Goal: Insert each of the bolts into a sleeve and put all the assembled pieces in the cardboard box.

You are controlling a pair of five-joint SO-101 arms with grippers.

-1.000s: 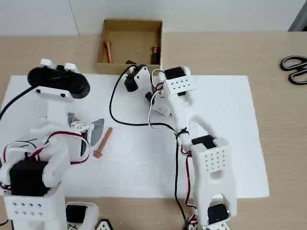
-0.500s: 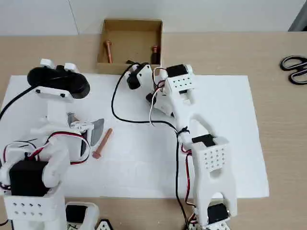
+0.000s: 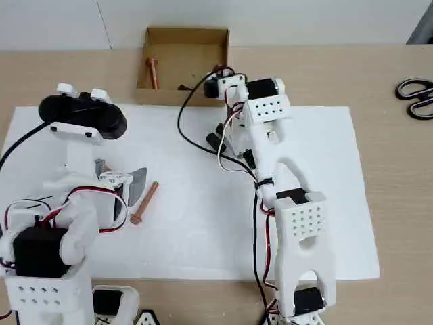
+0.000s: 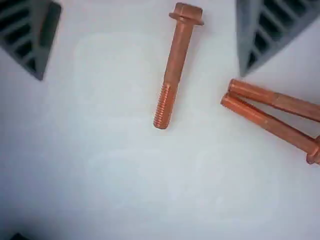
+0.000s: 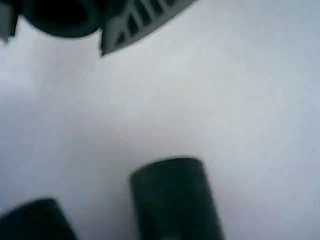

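A copper bolt [image 3: 145, 201] [image 4: 177, 65] lies on the white sheet [image 3: 325, 203]. My left gripper [image 3: 120, 177] [image 4: 150, 25] hangs open just above it, one grey finger on each side of the bolt's head. Two more copper bolts [image 4: 272, 115] lie close beside it. The cardboard box [image 3: 183, 34] stands at the back with a bolt assembly [image 3: 153, 72] inside. My right gripper [image 3: 229, 139] points down at the sheet in front of the box. Below it lie two black sleeves [image 5: 172, 200] [image 5: 35, 220].
Black scissors [image 3: 416, 95] lie on the wooden table at the far right. The right arm's black cable [image 3: 193, 139] loops across the sheet between the two arms. The right edge of the sheet is bare.
The right arm's wrist has swung right and back towards the box's near right corner, and now covers the second bolt in the box. The left arm and the bolt below it have stayed put.
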